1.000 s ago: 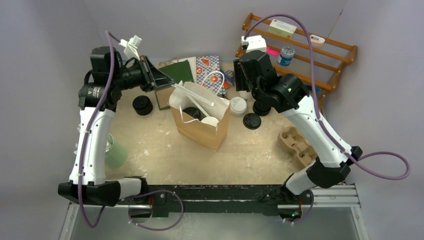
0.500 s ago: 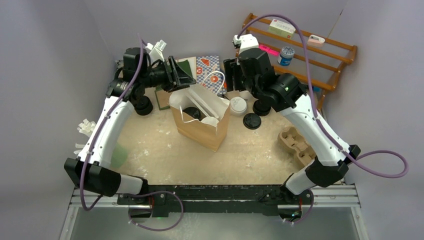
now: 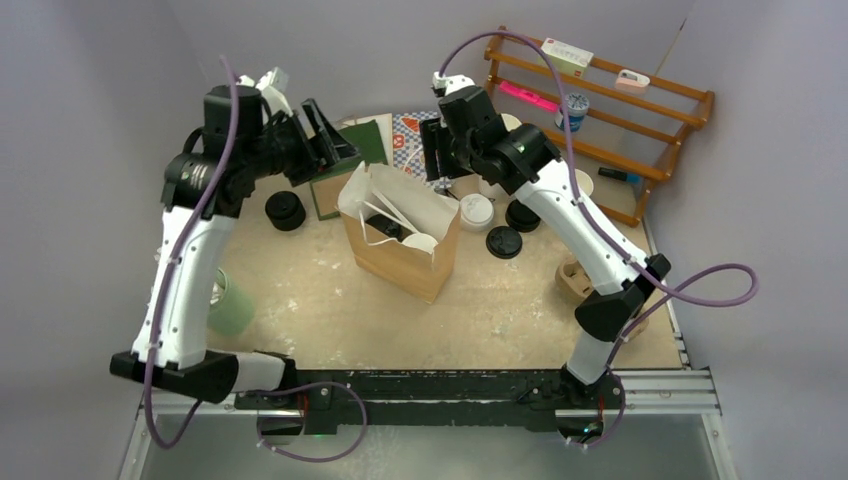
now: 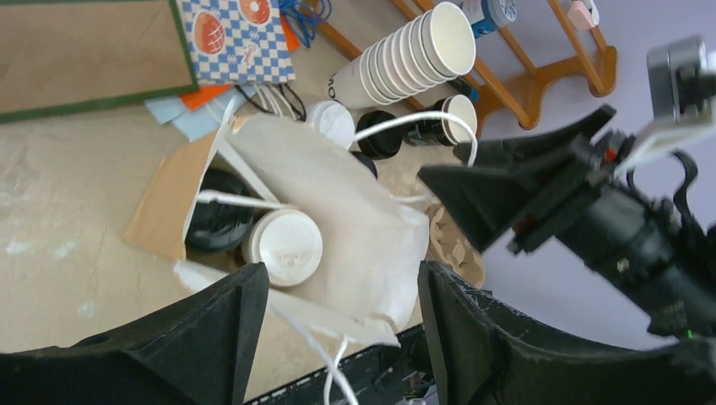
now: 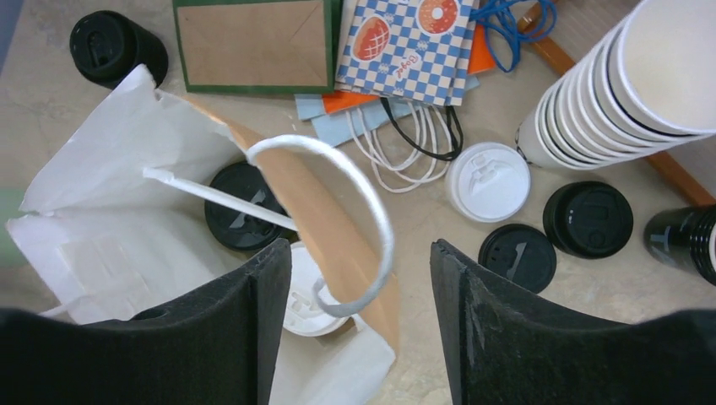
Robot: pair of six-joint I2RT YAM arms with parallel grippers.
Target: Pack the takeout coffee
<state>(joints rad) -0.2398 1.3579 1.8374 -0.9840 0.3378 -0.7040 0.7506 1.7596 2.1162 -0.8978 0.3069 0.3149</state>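
The paper bag (image 3: pixel 400 262) is showing brown outside, white inside; a white lid (image 4: pixel 283 247) and a black lid (image 4: pixel 215 228) are contrasting within (flat bag (image 5: pixel 414 46): blue-white checks, orange donuts)

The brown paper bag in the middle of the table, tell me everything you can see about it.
The paper bag looks like brown kraft outside and white inside, with thin white loop handles. It stands upright on the beige table, mouth open and rim crumpled. Inside, two lidded cups sit side by side: a black-lidded cup and a white-lidded cup. One handle arches up over the mouth, and a white strip crosses the opening.
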